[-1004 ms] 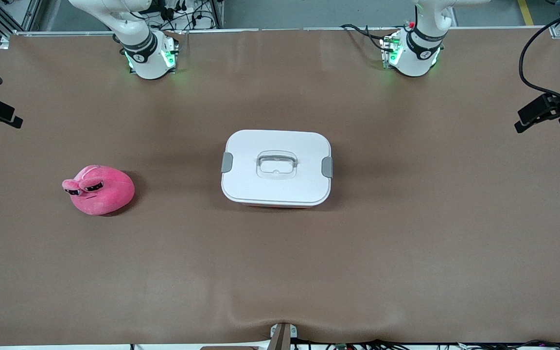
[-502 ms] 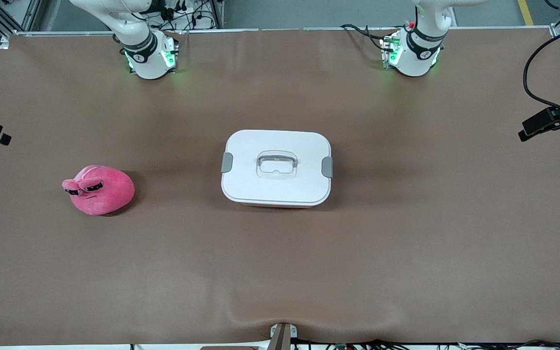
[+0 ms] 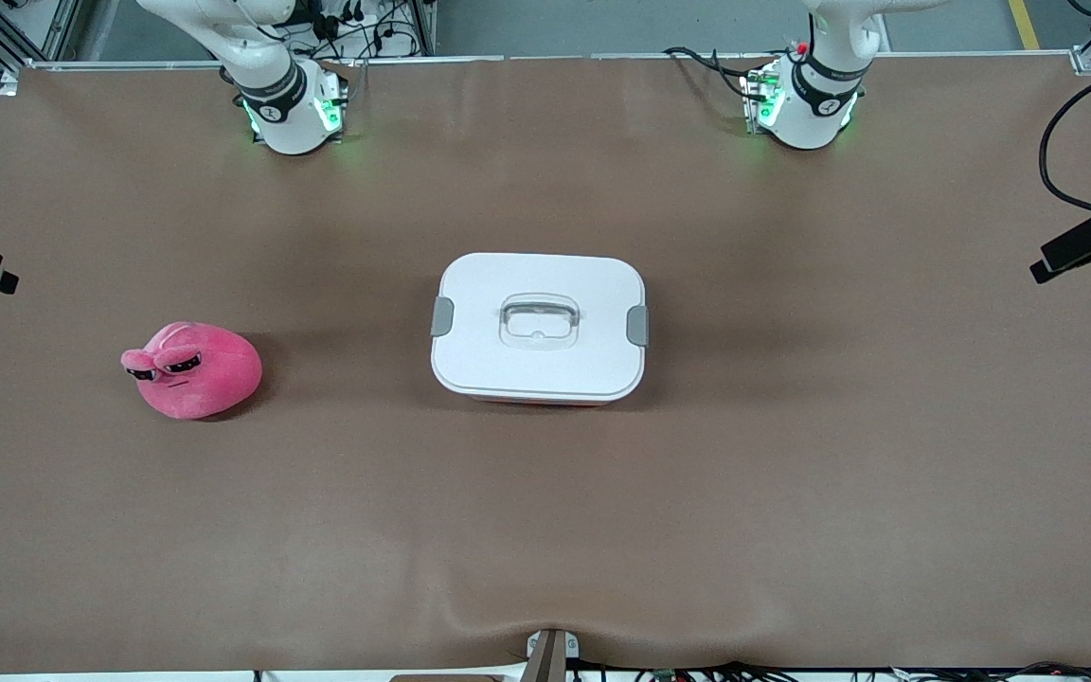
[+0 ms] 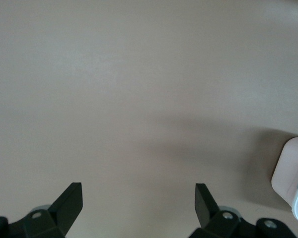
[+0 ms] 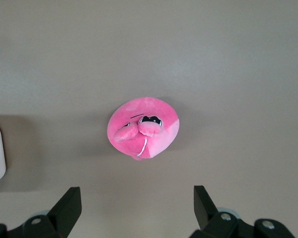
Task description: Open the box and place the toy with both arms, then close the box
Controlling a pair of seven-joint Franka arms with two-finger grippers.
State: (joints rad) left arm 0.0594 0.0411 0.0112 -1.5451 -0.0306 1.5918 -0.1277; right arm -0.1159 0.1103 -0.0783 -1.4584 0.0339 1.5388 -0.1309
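Right wrist view: the right gripper (image 5: 136, 208), fingers spread and empty, hangs over the toy (image 5: 143, 127), which lies at twelve o'clock. The left gripper (image 4: 138, 208) (likewise spread, empty) sees the closed box (image 4: 294, 173) at three o'clock.

The brown tabletop (image 3: 792, 493) carries two things. The box (image 3: 538, 327) sits near its middle, white lid shut. The toy (image 3: 192, 369) lies well apart from the box, toward the right arm's end, slightly nearer the front camera.
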